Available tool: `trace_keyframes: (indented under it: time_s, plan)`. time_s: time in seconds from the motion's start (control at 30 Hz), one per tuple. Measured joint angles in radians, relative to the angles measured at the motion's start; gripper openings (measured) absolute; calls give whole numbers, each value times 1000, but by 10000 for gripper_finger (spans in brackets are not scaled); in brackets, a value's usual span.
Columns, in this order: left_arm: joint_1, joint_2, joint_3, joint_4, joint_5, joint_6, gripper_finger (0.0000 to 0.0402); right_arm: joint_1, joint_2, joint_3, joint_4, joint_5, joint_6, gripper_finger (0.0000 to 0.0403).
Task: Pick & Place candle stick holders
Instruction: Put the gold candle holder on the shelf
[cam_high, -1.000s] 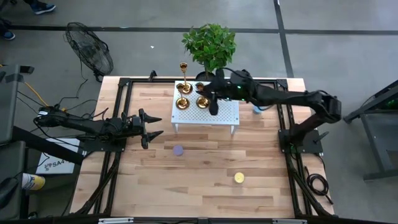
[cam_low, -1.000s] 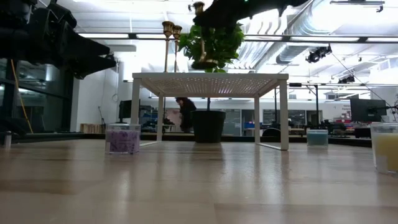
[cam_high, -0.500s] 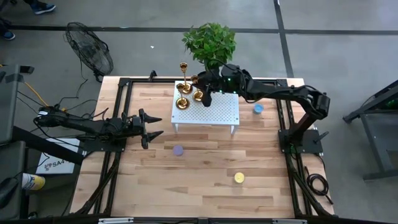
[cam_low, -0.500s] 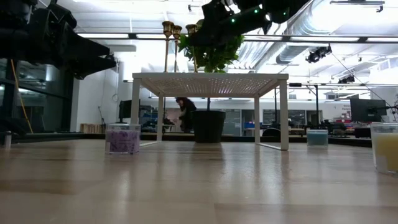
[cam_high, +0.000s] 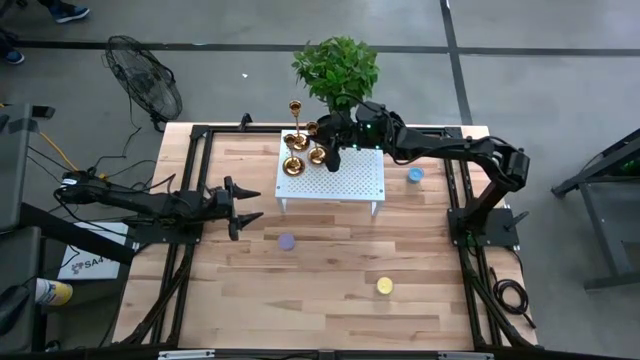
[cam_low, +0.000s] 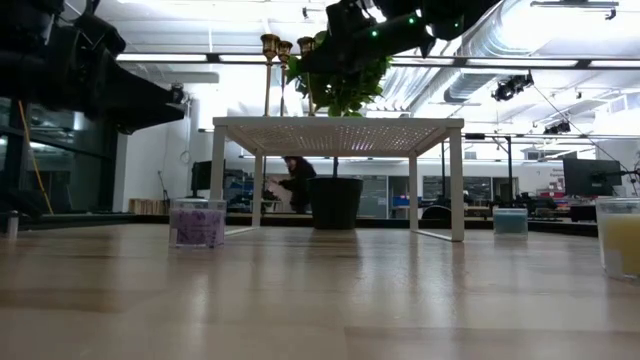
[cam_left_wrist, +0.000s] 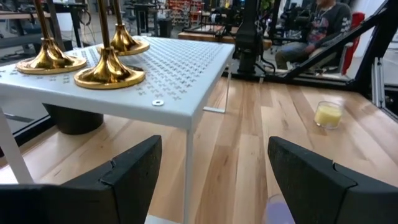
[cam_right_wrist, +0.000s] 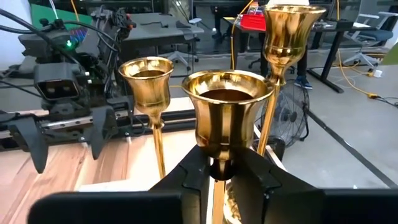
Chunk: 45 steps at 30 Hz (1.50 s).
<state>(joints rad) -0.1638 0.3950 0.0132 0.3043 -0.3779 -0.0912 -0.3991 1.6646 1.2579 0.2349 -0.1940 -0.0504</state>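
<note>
Three gold candle stick holders stand close together at the far left corner of a white perforated stand (cam_high: 345, 178). In the left wrist view all three dish bases (cam_left_wrist: 109, 74) rest on it. My right gripper (cam_high: 333, 150) reaches in from the table's right and is shut on the middle holder (cam_right_wrist: 227, 112), between the other two (cam_right_wrist: 147, 78) (cam_right_wrist: 285, 31). My left gripper (cam_high: 243, 208) is open and empty, well above the table to the left of the stand. My right gripper pinches the middle holder's thin stem (cam_right_wrist: 217, 169) just under its cup, between its two fingers (cam_right_wrist: 193, 180). The fingers come about level from the table's right and lie across the stem. The holder stands upright with its base (cam_high: 318, 155) on the white stand.
A potted plant (cam_high: 338, 68) stands just behind the stand. A purple candle (cam_high: 287, 241), a yellow one (cam_high: 385, 285) and a blue one (cam_high: 414, 175) sit on the wooden table. A fan (cam_high: 145, 85) is on the floor at far left.
My right gripper has carried the holder toward the stand's far left corner and down. The holder was lifted clear a second ago. It now stands on the stand beside the other two. The gripper has kept still for the last half second.
</note>
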Motion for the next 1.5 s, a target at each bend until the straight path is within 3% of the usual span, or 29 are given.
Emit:
trace_keyframes:
  time_s: [0.87,1.5]
  plan:
    - [0,0,0,-24,1,0,291,27,50,1,40,36,42,39]
    - [0,0,0,-26,2,0,291,26,45,-2,23,35,50,123]
